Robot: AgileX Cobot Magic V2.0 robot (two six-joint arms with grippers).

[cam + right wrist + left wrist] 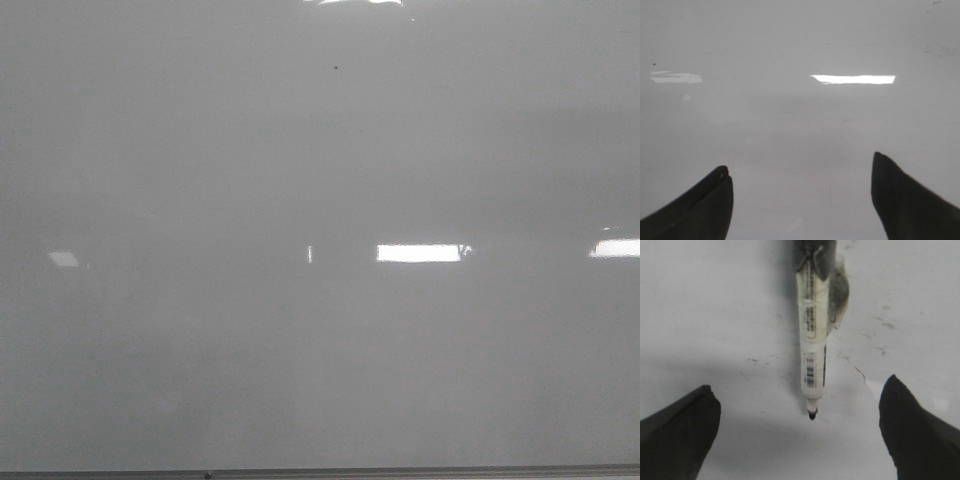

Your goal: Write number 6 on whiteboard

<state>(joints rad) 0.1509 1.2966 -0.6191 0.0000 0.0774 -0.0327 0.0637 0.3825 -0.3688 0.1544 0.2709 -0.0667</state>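
White marker (pixel 812 355) between left end effector (pixel 800 432) fingers; one whiteboard (pixel 200 330).

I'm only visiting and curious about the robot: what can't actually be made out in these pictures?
- Front view: neither arm shows; the black speck on the glossy grey-white whiteboard is too small to identify.
- Left wrist view: the white black-tipped marker pen has blurred label print, and the picture edge cuts off its far end.
- Left gripper, right gripper: only dark fingertips show, the rest is cut off.
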